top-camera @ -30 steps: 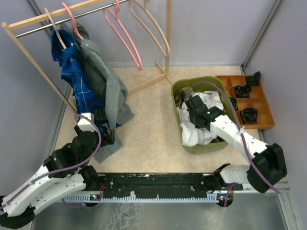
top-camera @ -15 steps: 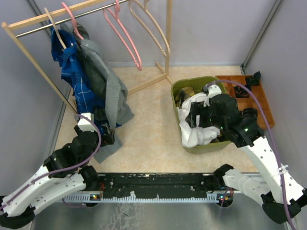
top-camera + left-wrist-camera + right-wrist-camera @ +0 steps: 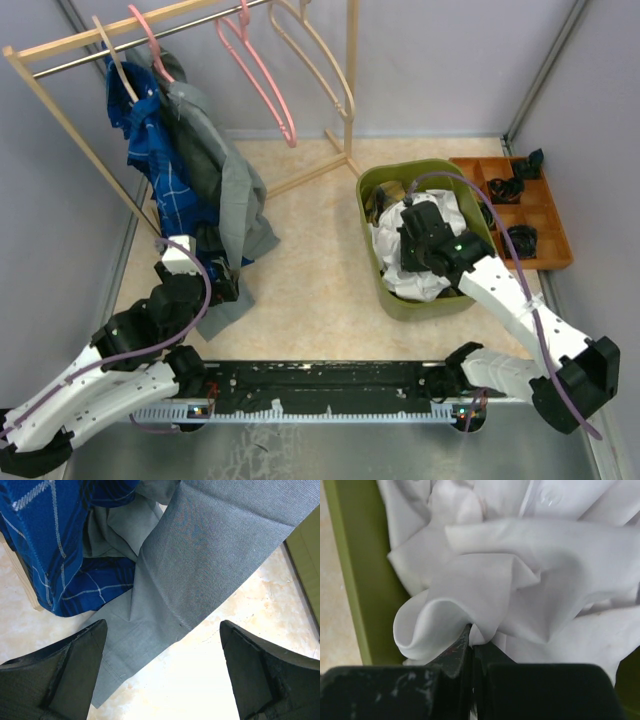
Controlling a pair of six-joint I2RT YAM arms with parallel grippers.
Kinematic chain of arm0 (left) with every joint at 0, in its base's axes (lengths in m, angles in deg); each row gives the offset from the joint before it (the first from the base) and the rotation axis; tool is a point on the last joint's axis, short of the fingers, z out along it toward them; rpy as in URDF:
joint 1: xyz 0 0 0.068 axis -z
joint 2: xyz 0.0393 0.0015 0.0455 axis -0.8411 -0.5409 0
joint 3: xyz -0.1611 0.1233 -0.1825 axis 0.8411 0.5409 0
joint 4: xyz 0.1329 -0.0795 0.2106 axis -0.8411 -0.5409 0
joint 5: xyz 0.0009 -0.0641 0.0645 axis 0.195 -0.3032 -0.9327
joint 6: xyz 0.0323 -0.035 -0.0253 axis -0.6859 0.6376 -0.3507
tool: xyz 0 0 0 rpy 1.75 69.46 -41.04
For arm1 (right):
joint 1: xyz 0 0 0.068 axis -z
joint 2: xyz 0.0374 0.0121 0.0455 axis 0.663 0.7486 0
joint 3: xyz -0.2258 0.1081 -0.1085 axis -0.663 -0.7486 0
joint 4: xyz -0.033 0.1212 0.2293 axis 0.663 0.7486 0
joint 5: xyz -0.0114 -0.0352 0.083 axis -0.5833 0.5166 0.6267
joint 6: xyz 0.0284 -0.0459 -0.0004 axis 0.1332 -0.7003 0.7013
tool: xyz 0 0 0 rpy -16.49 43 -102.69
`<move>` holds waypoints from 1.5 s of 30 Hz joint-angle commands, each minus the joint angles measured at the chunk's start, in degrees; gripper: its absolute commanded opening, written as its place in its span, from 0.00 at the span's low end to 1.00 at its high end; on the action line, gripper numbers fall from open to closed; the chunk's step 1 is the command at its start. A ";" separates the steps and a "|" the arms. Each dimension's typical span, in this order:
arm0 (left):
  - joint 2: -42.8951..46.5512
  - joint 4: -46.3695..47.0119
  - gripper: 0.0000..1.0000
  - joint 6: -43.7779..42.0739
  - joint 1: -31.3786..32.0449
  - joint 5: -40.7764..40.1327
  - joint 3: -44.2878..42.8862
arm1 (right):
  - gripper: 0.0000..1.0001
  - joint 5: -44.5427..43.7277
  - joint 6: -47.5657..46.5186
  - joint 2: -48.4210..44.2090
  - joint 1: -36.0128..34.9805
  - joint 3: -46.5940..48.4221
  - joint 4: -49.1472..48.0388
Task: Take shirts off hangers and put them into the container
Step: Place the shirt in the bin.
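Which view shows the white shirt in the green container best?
Right wrist: the white shirt fills the frame, its folds against the container wall, the shut right hand at one fold. Top external shows it small, partly under the right arm. Left wrist shows none of it.

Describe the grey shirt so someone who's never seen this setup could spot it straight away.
Start at the wooden rack at the far left. Two shirts hang bunched there; the grey shirt is the one nearer the centre, draping down toward the tabletop. It is plain, unlike the blue shirt beside it with thin white checks.
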 commanded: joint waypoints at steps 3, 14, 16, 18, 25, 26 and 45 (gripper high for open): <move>0.06 0.44 0.99 0.27 -0.29 -0.53 -1.04 | 0.00 -10.48 -0.46 5.87 0.36 -3.41 -14.95; 0.66 0.30 0.99 0.45 -0.33 -0.98 -0.92 | 0.08 -3.64 -1.89 21.80 0.29 -11.28 -19.31; 0.65 0.37 0.99 0.37 -0.33 -0.95 -0.95 | 0.24 -4.84 -2.60 18.01 0.32 -9.84 -18.02; 0.50 0.40 0.99 0.36 -0.41 -0.90 -1.02 | 0.39 -4.79 -3.06 13.90 0.31 -7.45 -15.90; 0.63 0.56 0.99 0.10 -0.36 -0.43 -0.91 | 0.76 -0.79 -3.06 -0.08 0.33 -0.49 -12.19; 0.74 0.72 0.99 -0.05 -0.37 -0.37 -0.88 | 0.80 0.36 -3.06 -1.65 0.28 -0.18 -12.17; 1.11 1.25 0.99 -0.61 -0.39 0.16 -0.68 | 0.46 16.36 3.27 -7.74 0.33 -4.82 -14.69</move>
